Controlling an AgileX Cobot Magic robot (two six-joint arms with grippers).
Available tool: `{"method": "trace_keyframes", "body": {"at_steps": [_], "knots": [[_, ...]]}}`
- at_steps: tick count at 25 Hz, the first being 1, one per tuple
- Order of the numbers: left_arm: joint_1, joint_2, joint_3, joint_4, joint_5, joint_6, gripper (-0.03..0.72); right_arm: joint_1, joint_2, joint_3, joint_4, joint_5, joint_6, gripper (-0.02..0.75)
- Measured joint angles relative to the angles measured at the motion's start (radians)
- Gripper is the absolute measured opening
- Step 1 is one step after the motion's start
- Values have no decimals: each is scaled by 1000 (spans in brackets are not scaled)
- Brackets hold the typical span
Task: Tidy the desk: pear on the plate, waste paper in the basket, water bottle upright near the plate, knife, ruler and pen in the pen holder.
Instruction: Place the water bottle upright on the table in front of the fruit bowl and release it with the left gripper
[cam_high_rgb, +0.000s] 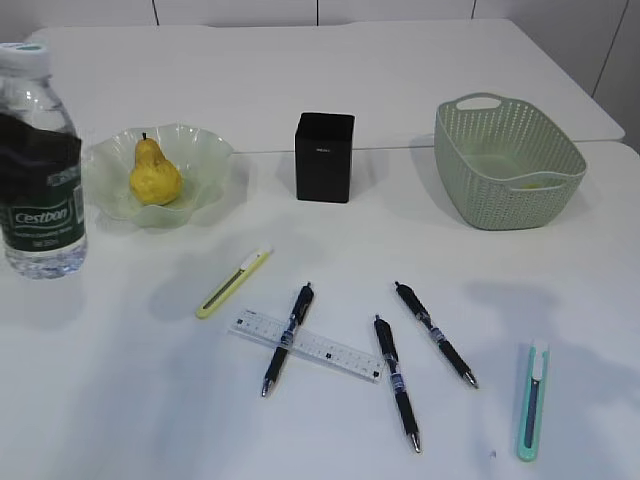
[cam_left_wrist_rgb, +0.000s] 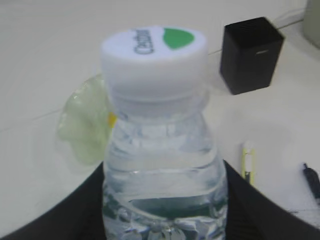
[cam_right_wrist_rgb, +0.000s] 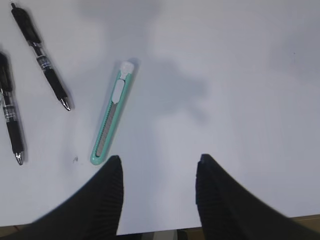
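Left wrist view puts the water bottle (cam_left_wrist_rgb: 162, 145) right up against the lens, standing upright between the dark fingers (cam_left_wrist_rgb: 265, 210) of the left gripper (cam_left_wrist_rgb: 165, 220), which is closed around its body. The white cap reads "Cestbon" with a green patch (the exterior view shows the same word on the dark label). Behind it sit the plate (cam_left_wrist_rgb: 82, 125) and the black pen holder (cam_left_wrist_rgb: 252, 55).

The right wrist view alone shows the right gripper (cam_right_wrist_rgb: 157, 172), its jaws apart and holding nothing, above bare table (cam_right_wrist_rgb: 240, 75) just right of the teal knife (cam_right_wrist_rgb: 112, 120), whose long axis runs nearly straight away from the camera.

From the exterior view: the pear (cam_high_rgb: 153, 173) sits stem up on the plate, the yellow knife (cam_high_rgb: 233, 283) lies on a diagonal, the ruler (cam_high_rgb: 305, 345) is crossed by one pen (cam_high_rgb: 288, 338), and two more pens (cam_high_rgb: 396, 382) (cam_high_rgb: 435, 334) lie with tips towards the near edge. The basket (cam_high_rgb: 508, 160) stands far right.
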Motion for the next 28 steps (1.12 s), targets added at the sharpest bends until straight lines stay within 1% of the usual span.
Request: {"method": "trace_keyframes", "body": {"at_steps": [3,10,13,15,18,23,25,28], "knots": [[-2,24,21,8,-81,-2,379,0,0,0,0,-2,-3,386],[-2,49,25,1,-149,-2,379,0,0,0,0,-6,-20,386],[11,61,25,-3,-244,9,379,0,0,0,-4,-6,-21,386],[36,88,25,-3,-337,22,379,0,0,0,-6,-6,-23,386],[109,139,25,-18,-452,30,379,0,0,0,-12,-8,-23,386],[218,230,25,-107,-522,31,379,0,0,0,-20,-10,-23,386],[234,264,25,-119,-537,32,379,0,0,0,-20,-14,-23,386],[236,319,25,-121,-602,32,379,0,0,0,-20,-16,-23,386]]}}
